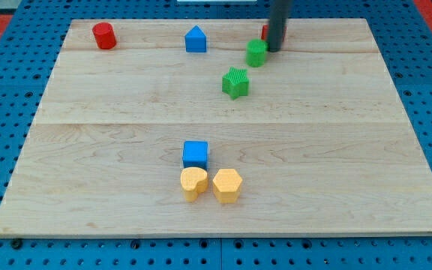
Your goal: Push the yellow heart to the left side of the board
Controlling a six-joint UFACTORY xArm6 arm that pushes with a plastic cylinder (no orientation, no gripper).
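Your tip (274, 49) is sitting up top beside the green cylinder (256, 53), no pincer showing; yellow heart (193, 182) is waiting near the bottom, just left of the yellow hexagon (227, 185), so you're needing to swing down to its right

Dark rod upright, my tip (274, 49) at view's top

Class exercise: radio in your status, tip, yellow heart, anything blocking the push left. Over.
My tip at view's top, beside green block, far from yellow heart. Heart at view's bottom, close beside yellow hexagon, blue cube just above. Nothing left of the heart. Over.
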